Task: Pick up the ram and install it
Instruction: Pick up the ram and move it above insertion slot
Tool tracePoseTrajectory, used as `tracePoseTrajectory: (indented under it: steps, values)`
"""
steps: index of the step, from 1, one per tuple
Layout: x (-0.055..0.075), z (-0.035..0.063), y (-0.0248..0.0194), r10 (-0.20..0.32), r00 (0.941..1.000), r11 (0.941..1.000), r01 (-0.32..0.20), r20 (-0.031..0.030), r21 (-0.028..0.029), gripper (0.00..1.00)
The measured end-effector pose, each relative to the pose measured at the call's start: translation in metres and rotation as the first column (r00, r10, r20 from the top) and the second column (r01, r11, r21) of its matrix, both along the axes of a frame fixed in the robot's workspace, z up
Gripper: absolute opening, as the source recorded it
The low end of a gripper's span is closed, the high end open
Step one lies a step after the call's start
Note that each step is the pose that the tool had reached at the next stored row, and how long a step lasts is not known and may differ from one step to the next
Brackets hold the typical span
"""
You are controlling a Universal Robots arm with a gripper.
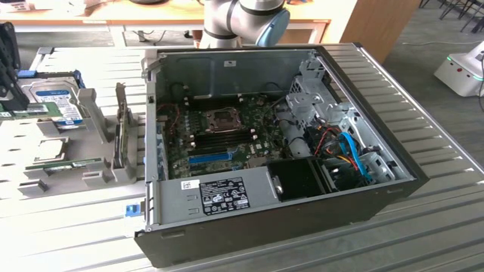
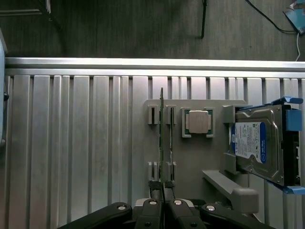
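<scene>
You can read no text here. Hard drive (image 2: 259, 143) has a blue-and-white label (image 2: 247, 142), print too small. Computer case (image 1: 302, 226) carries a black-and-white sticker (image 1: 223, 196) on its near grey cover (image 1: 257, 180), illegible too.

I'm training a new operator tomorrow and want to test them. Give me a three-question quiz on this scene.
1. True or false: the case is open.
2. The gripper is shut on: A) a cable B) the ram C) a fan.
3. What lies between the spare stick and the hard drive?
Key: 1 true; 2 B; 3 the CPU.
</scene>
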State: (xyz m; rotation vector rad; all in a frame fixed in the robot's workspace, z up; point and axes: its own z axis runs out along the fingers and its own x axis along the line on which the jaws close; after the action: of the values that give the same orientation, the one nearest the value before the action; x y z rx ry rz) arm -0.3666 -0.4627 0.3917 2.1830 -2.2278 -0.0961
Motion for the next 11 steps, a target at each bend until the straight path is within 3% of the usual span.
tracePoseTrajectory:
  steps: [11]
  values:
    - [0.0029,0.0008,0.0000,0.000,1.0000,1.0000,0.000,-0.0001,0.0000,0.12]
